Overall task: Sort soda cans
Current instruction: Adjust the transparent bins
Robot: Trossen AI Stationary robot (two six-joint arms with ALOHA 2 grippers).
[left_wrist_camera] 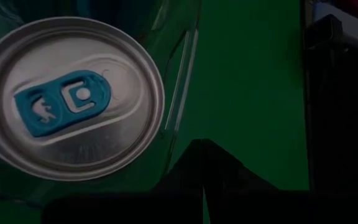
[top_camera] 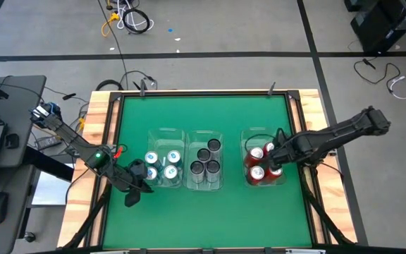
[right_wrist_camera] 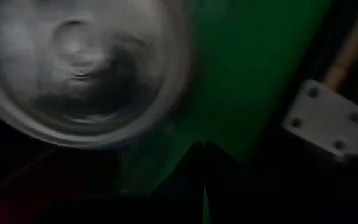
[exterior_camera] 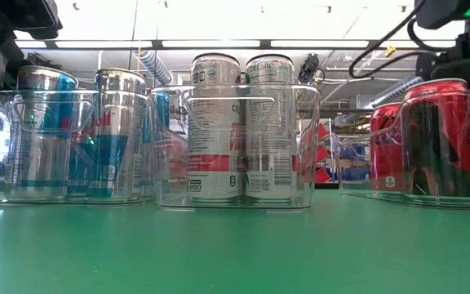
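Standing sorted in three clear bins [top_camera: 187,132] mid-table: teal-tabbed cans [top_camera: 162,164] at nine o'clock, grey cans [top_camera: 206,161] centre, red cans [top_camera: 259,164] at three o'clock. Left gripper [top_camera: 138,173] hovers closed and empty beside the teal-tabbed cans; right gripper [top_camera: 274,154], closed and empty, above the red.

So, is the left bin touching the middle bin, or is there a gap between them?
Touching. The high view shows no green strip between the left bin and the middle bin.
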